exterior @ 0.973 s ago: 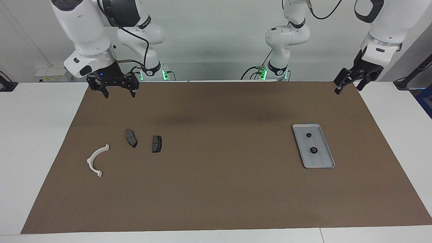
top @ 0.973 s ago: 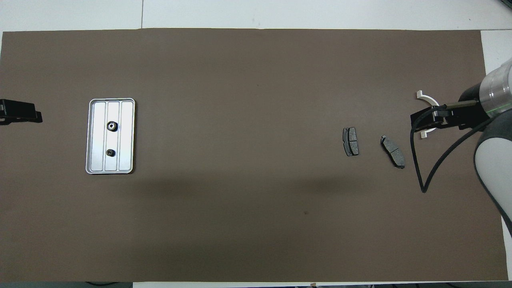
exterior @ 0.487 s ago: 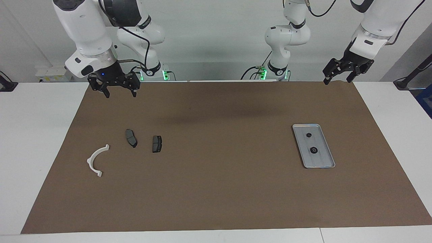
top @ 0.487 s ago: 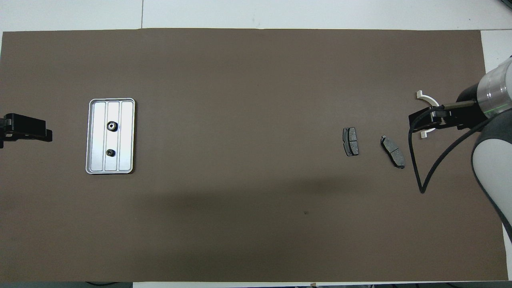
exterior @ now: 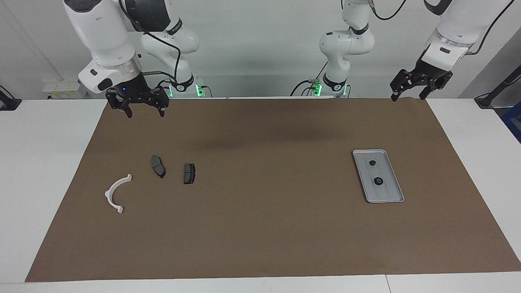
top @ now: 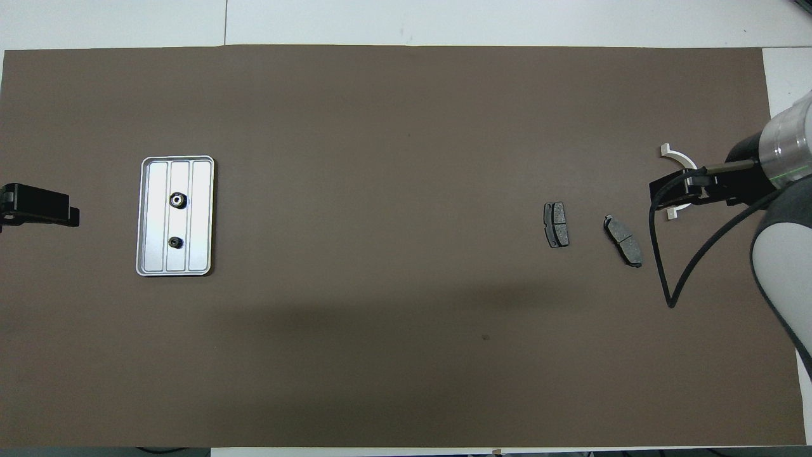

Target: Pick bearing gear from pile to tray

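Observation:
The silver-grey ribbed tray [exterior: 387, 196] [top: 200, 190] lies toward the left arm's end. Two small black round pieces, one [exterior: 372, 162] [top: 174, 242] nearer to the robots and one [exterior: 378, 181] [top: 177, 200] farther, lie in it. The pile holds a white half-ring [exterior: 116, 193] [top: 676, 155] and two dark grey brake pads [exterior: 158, 166] [exterior: 189, 173] [top: 623, 240] [top: 556, 224]. My right gripper [exterior: 144, 114] [top: 672, 190] is open and empty, raised high over the pile. My left gripper [exterior: 407, 97] [top: 63, 212] is open and empty, raised high.
A brown mat [exterior: 260, 228] covers most of the white table [exterior: 40, 162]. The two arm bases stand at the robots' edge of the table.
My left gripper has risen and drawn back over the mat's end by the tray, then nearly stopped. My right gripper has not moved. No part has shifted.

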Robot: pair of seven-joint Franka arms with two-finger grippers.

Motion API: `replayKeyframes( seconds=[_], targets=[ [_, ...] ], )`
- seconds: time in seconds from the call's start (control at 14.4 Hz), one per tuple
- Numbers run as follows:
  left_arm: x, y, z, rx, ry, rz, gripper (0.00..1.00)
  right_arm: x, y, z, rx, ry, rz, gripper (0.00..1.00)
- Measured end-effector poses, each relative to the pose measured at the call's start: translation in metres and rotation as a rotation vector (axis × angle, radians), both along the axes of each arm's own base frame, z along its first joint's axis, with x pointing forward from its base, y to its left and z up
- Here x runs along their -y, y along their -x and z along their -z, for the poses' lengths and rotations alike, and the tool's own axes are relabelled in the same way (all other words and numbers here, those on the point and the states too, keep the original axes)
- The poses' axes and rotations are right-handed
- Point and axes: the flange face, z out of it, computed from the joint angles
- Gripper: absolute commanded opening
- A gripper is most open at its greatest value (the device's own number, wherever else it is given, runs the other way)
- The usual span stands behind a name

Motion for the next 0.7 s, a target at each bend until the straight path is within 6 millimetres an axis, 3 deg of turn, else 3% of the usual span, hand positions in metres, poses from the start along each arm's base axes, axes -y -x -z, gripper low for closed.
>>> replayKeyframes(
  seconds=[0.35, 0.7],
  targets=[
    [0.001, -0.003, 0.025, 0.007, 0.0, 0.011, 1.0, 0.002, 0.006, -0.011, 0.02, -0.002, 0.002, 1.0],
    [0.024, 0.001, 0.022, 0.017, 0.0, 0.056, 1.0, 0.001, 0.006, -0.011, 0.019, -0.001, 0.001, 1.0]
  ],
)
